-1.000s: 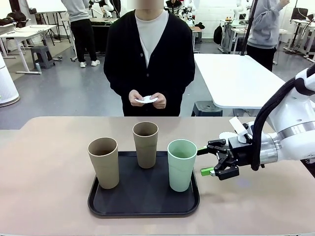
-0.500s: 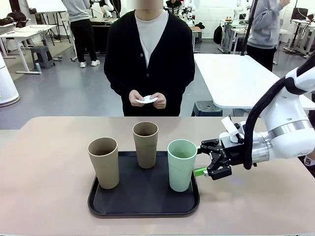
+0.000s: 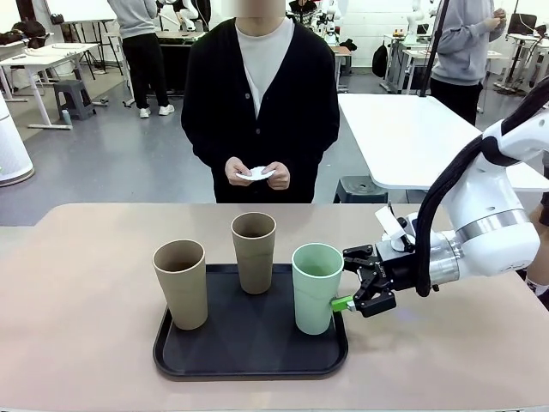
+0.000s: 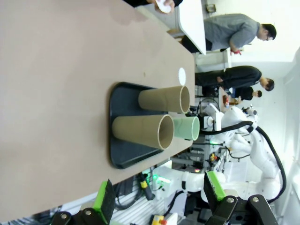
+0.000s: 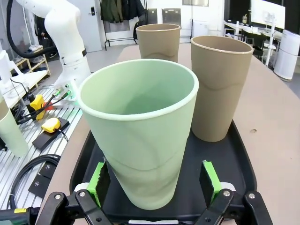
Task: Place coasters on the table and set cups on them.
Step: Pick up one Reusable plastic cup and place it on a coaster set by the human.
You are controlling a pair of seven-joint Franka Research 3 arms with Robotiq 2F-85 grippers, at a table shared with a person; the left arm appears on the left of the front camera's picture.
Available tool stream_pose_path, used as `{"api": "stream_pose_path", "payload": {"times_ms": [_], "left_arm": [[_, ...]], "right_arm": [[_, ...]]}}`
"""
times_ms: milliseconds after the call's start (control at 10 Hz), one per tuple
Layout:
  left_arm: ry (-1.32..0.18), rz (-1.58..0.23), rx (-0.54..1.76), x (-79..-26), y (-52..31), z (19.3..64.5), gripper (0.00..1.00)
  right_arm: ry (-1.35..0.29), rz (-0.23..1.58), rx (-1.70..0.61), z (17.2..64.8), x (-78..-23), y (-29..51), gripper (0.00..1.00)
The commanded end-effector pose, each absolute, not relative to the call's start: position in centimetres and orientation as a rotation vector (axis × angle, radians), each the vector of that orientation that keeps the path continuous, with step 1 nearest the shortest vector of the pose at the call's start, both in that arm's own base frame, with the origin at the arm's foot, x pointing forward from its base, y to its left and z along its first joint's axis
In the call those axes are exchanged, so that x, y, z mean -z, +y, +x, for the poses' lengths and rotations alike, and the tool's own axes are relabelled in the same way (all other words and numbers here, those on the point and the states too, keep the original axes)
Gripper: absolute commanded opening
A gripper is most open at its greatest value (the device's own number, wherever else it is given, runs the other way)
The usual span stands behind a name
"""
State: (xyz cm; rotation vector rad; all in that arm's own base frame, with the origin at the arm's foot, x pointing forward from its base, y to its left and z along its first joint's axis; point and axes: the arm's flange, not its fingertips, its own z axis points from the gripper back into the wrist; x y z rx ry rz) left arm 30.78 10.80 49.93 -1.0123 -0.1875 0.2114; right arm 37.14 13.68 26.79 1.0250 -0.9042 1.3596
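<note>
Surface: the table [image 3: 86,283] is a matte beige-pink top with rounded corners, running across the lower half of the front frame. A black tray [image 3: 249,352] sits at lower centre.

All three cups are upright on the tray. One tan cup [image 3: 181,283] is at its left, the other tan cup [image 3: 254,251] at the back middle, and the mint green cup [image 3: 316,287] at its right.

In your left wrist view, a small white disc [image 4: 182,76] lies flat on the table just past the tray. I can make out its edge.

The person stands at the far edge, top centre, holding the white coasters [image 3: 255,174] in both hands above the table.

Right gripper [image 3: 347,281]: claw spread wide, straddling the mint green cup low on its wall. There's a visible gap on at least one side, so it isn't gripping.

Left gripper [image 4: 159,194]: claw spread, nothing between the green pads.

Room: grey floor and a white-topped table [image 3: 412,137] at right middle. A grey stool [image 3: 75,99] is at upper left, and other people stand along the top edge.
</note>
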Motion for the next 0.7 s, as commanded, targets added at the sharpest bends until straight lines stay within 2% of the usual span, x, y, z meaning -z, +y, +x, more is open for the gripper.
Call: {"api": "stream_pose_path", "payload": {"times_ms": [0,600], "left_arm": [[-0.195,-1.024,-0.208,-50.0,10.9,30.8,1.00],[-0.195,-1.024,-0.208,-50.0,10.9,30.8,1.00]], "right_arm": [[-0.902,1.000,-1.327,37.5,-26.5,15.0,1.00],[-0.870,1.012,-1.353,37.4,-26.4,16.6,1.00]]}}
